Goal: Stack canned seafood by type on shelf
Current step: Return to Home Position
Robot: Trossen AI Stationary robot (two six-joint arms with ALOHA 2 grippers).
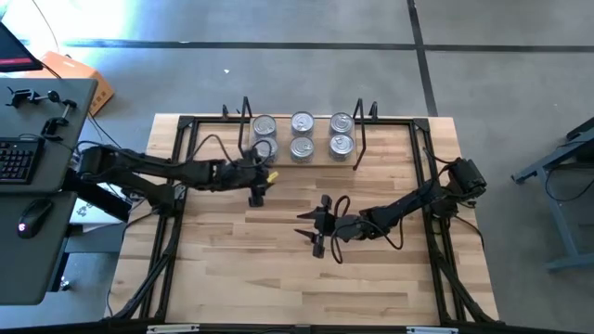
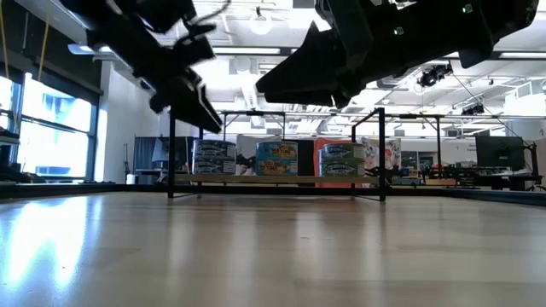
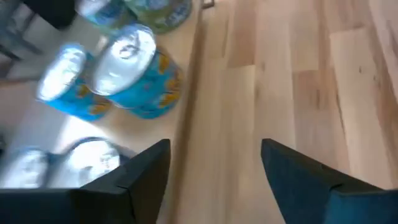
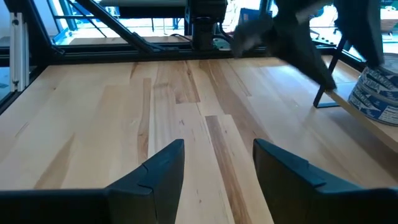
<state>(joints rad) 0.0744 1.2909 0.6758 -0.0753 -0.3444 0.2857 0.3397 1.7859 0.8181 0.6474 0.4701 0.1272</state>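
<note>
The shelf (image 1: 321, 135), a light board between black wire uprights, stands at the table's far edge. On it are several silver-lidded tins of canned seafood (image 1: 302, 147) in three columns; the low view shows them stacked (image 2: 277, 159). My left gripper (image 1: 258, 193) hovers just in front of the shelf's left end. It is open and empty (image 3: 214, 146), with blue-labelled tins (image 3: 134, 68) beyond its fingers. My right gripper (image 1: 311, 227) hangs over the middle of the table, pointing left, open and empty (image 4: 217, 146). One tin (image 4: 376, 90) shows at the edge of its wrist view.
A black metal frame (image 1: 181, 186) runs around the wooden tabletop (image 1: 278, 278). Bare wood lies between the shelf and the table's near edge. A desk with a keyboard (image 1: 14, 160) and a mouse (image 1: 35, 215) stands left of the table.
</note>
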